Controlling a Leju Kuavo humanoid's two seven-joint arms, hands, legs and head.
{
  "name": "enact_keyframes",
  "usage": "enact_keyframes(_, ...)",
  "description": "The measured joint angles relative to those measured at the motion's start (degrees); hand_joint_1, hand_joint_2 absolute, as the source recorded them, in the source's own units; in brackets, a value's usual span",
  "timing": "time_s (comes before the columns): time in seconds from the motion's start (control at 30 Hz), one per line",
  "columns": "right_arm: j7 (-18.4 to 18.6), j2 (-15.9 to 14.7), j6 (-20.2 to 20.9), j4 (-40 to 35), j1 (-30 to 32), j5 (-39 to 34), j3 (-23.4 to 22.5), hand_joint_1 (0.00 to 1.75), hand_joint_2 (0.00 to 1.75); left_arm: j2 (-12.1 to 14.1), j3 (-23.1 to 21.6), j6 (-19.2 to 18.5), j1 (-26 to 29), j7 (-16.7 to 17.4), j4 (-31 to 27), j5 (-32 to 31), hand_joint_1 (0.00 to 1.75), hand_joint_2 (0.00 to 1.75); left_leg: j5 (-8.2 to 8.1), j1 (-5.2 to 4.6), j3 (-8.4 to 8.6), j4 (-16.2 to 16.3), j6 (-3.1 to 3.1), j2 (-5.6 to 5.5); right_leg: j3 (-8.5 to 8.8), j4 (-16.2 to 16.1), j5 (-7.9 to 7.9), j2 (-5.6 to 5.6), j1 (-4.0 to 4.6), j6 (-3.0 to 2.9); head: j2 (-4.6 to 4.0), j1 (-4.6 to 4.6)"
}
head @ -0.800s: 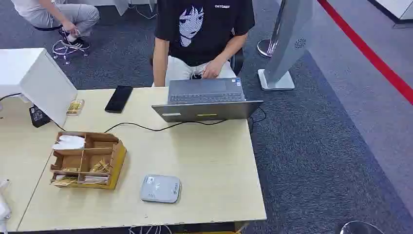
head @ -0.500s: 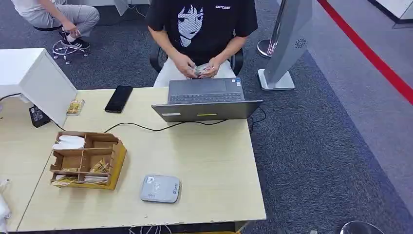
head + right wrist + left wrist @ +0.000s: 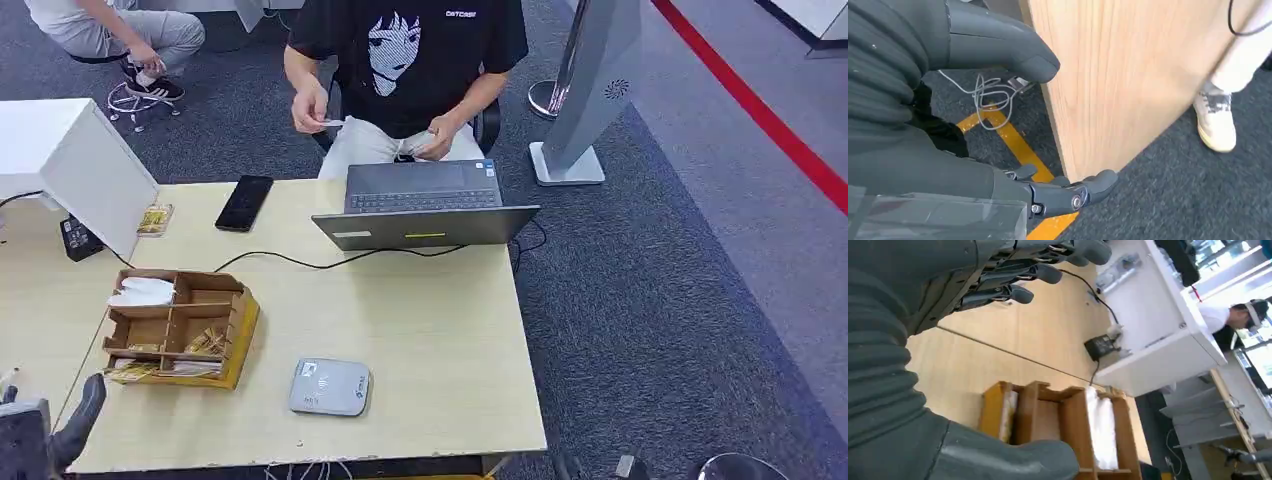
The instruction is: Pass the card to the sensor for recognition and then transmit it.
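The grey card sensor lies flat near the desk's front edge. To its left stands a wooden organiser with white cards and gold cards in its compartments; the left wrist view looks at it close up. My left hand rises at the desk's front left corner, left of the organiser, fingers spread and holding nothing. My right hand hangs low beside the desk's side panel, thumb and fingers apart, empty. A person behind the laptop holds a card up.
An open laptop, a black phone, a cable and a white box with a small gold stack occupy the desk's far half. Yellow floor tape and loose wires lie by my right hand.
My left hand has risen into the head view at the bottom left. The seated person has lifted one hand up and sideways with a card in it.
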Motion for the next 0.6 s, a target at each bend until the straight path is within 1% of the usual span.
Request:
enact_keyframes(0.13,0.3,0.3,-0.5,0.0,-0.5,0.8,0.3,0.0,1.75,1.2,-2.8,0.9,-4.7,1.9,2.4,-5.9,0.0,1.75,0.03,0.0,0.0,0.0,0.01,0.0,-0.01,0.0,0.03,0.01,0.0,0.03,0.0,0.02)
enact_keyframes(0.37,1.0,0.9,-1.2,0.1,-1.7,2.0,1.6,0.0,1.75,4.2,-8.3,2.4,-13.0,5.5,8.5,-15.9,0.0,1.75,0.04,0.0,0.0,0.0,0.0,0.01,-0.01,0.0,0.05,0.03,0.0,0.01,0.0,0.02)
enact_keyframes(0.6,1.5,1.3,-1.9,0.2,-2.6,3.5,2.7,0.0,1.75,6.6,-12.9,3.4,-20.9,8.8,14.2,-25.6,0.0,1.75,0.08,0.0,-0.02,0.1,-0.01,0.01,-0.02,0.0,0.06,0.04,0.0,0.01,0.0,0.0)
